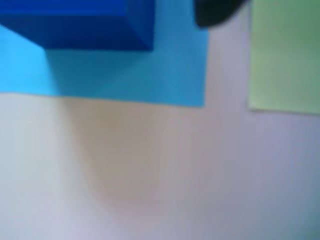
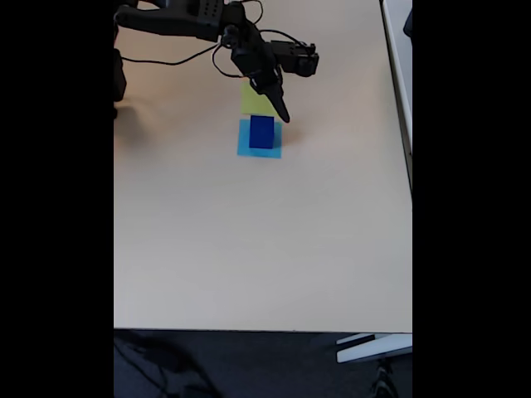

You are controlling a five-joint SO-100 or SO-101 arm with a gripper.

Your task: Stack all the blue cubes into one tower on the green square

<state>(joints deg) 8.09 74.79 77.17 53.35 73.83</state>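
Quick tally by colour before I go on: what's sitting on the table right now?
Dark blue cubes: 1
Light-blue paper squares: 1
Green squares: 1
Total: 3

The cube sits on the light-blue square, not on the green one.

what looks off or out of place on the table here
The blue cube stands on the light-blue square, not on the green square beside it, which lies bare. The gripper hovers next to the cube. Nothing looks spilled or damaged.
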